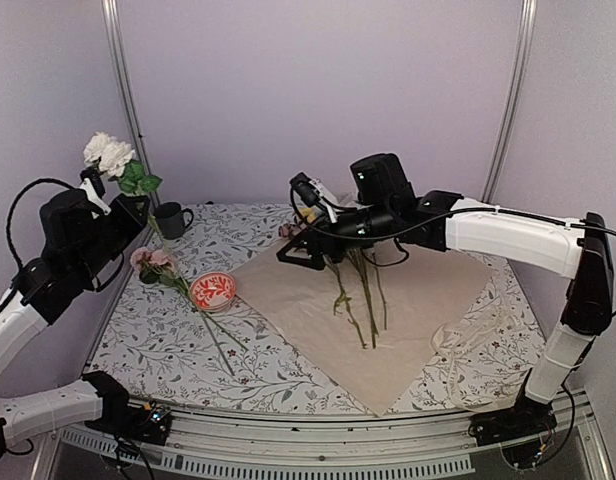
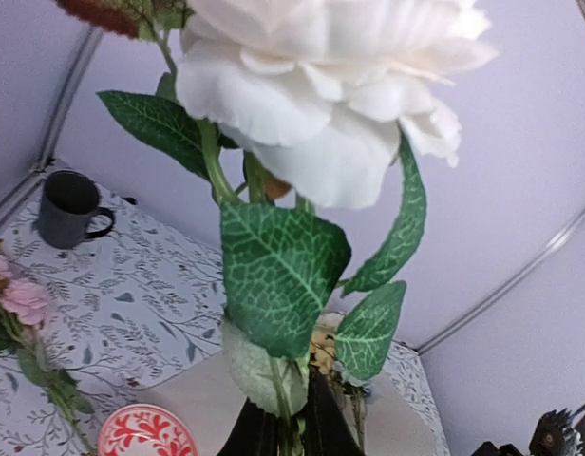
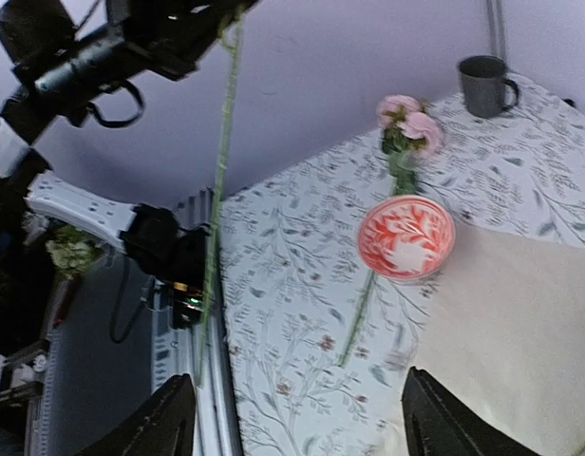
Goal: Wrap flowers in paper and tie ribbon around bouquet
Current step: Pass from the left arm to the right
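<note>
Upright, dark mug [image 1: 171, 219], contents unseen; red-white dish [image 1: 213, 291] beside pink flower [image 1: 151, 260].

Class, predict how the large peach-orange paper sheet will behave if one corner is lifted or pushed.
The large peach-orange paper sheet looks thin and lies flat, so a lifted corner would probably droop, not stay stiff. A push may well wrinkle or slide it over the leaf-patterned tablecloth. The green flower stems lying on it would likely shift too.

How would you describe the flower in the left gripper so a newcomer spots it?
At the table's left edge, near the dark mug, the left gripper holds one stem aloft. Its white bloom sets it apart from the pink flower lying by the dish.
</note>
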Controlling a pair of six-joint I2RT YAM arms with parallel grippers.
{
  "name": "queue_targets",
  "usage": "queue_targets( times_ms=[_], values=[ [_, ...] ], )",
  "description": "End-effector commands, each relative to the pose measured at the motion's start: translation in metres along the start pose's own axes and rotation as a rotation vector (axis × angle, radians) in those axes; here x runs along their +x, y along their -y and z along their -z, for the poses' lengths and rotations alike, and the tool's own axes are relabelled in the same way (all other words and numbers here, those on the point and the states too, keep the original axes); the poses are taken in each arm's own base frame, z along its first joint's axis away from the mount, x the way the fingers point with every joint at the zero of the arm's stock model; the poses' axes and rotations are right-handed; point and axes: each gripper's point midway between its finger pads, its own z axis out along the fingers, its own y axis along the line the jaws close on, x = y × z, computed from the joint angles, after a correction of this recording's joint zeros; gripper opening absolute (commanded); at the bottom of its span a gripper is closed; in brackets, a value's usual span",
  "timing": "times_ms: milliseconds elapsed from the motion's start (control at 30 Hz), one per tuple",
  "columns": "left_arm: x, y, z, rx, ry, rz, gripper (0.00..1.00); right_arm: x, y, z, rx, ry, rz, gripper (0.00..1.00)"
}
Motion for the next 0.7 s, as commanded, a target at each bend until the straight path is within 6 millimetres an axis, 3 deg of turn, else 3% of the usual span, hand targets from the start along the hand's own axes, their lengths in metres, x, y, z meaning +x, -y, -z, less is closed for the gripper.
queue_targets(
  times_ms=[0, 33, 100, 200, 433, 567, 600, 667],
  values=[
    [0.01, 0.094, 0.002, 0.401, -0.016, -0.002, 0.06, -0.037, -0.057, -0.022, -0.234, 0.103, 0.123, 0.88],
    [0.015, 0.104, 0.003, 0.439, -0.018, -0.011, 0.06, -0.041, -0.057, -0.028, -0.233, 0.113, 0.122, 0.95],
    [0.023, 0.122, 0.007, 0.503, -0.024, -0.015, 0.06, -0.045, -0.051, -0.036, -0.212, 0.132, 0.085, 1.0],
    [0.032, 0.131, 0.007, 0.537, -0.037, 0.001, 0.06, -0.048, -0.044, -0.044, -0.21, 0.159, 0.039, 1.0],
    [0.052, 0.144, 0.004, 0.573, -0.061, 0.029, 0.06, -0.041, -0.057, -0.068, -0.316, 0.152, -0.019, 0.97],
    [0.058, 0.148, 0.0, 0.57, -0.065, 0.019, 0.06, -0.036, -0.059, -0.073, -0.339, 0.144, -0.03, 0.88],
    [0.059, 0.147, -0.001, 0.564, -0.068, 0.017, 0.06, -0.034, -0.059, -0.074, -0.345, 0.138, -0.034, 0.8],
    [0.061, 0.146, -0.002, 0.561, -0.073, 0.023, 0.06, -0.032, -0.058, -0.074, -0.338, 0.134, -0.039, 0.53]
  ],
)
